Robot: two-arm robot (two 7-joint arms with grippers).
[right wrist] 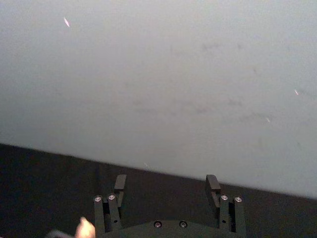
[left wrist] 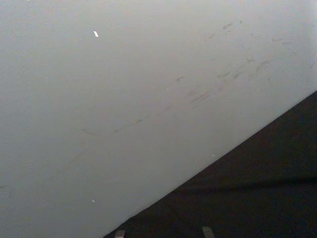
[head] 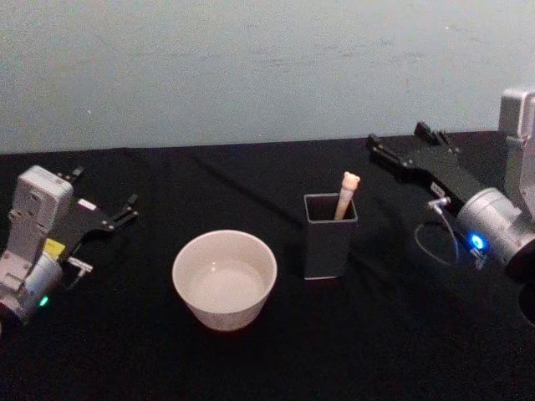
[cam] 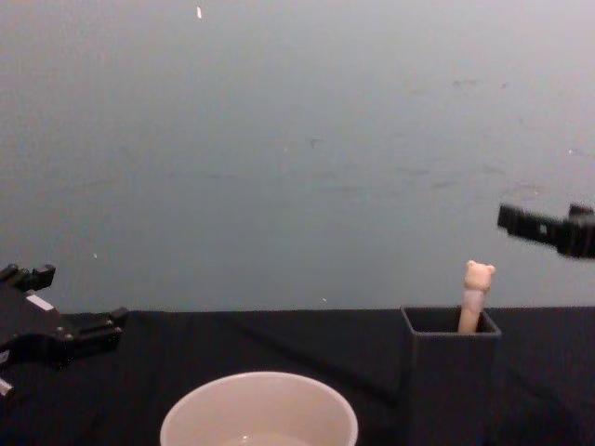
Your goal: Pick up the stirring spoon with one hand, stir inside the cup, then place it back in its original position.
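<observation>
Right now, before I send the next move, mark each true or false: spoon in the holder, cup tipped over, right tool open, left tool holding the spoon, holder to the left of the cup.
1. The stirring spoon stands in the dark grey holder. True.
2. The cup is tipped on its side. False: it sits upright on the black table, mouth up.
3. The right tool is open. True: its fingers stand apart with nothing between them.
4. The left tool holds the spoon. False: it is open and empty, off at the table's left side.
5. The holder stands to the left of the cup. False: it stands to the cup's right.
</observation>
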